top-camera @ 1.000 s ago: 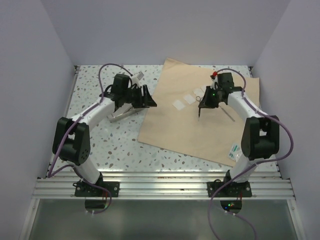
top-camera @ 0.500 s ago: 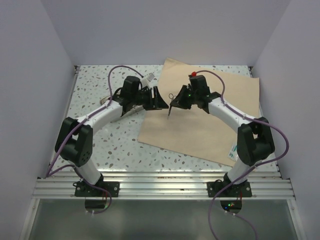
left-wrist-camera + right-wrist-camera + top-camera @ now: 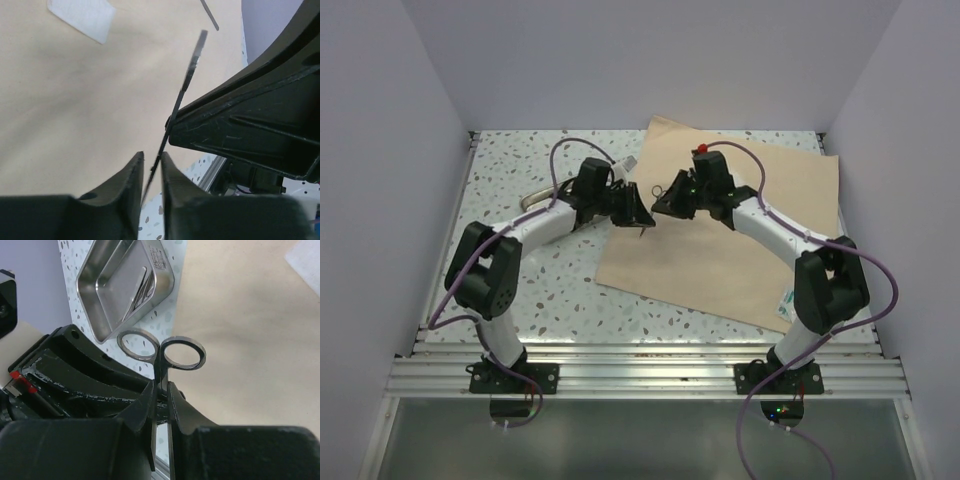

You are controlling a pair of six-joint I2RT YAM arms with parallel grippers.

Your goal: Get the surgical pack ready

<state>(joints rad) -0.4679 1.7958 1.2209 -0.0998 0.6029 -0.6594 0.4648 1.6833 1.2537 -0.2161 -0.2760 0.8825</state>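
The tan wrap sheet (image 3: 740, 250) lies flat on the right half of the table. Both grippers meet above its left edge. My right gripper (image 3: 660, 200) is shut on the shank of metal scissors (image 3: 159, 365), just below the ring handles. My left gripper (image 3: 642, 218) has its jaws nearly together around the blade end (image 3: 192, 65), and the blade is not yet pinched between the fingers. The shiny metal tray (image 3: 125, 285) sits on the speckled table left of the wrap, mostly hidden by my left arm in the top view. A white gauze square (image 3: 82, 15) lies on the wrap.
A second thin metal instrument (image 3: 210, 15) lies on the wrap farther back. A small green-and-white packet (image 3: 787, 303) sits at the wrap's near right corner. Grey walls close in the table on the left, right and back.
My right arm carried the scissors left across the wrap to its left edge. My left arm swung right from the tray to meet it, and its wide-open jaws narrowed around the blade.
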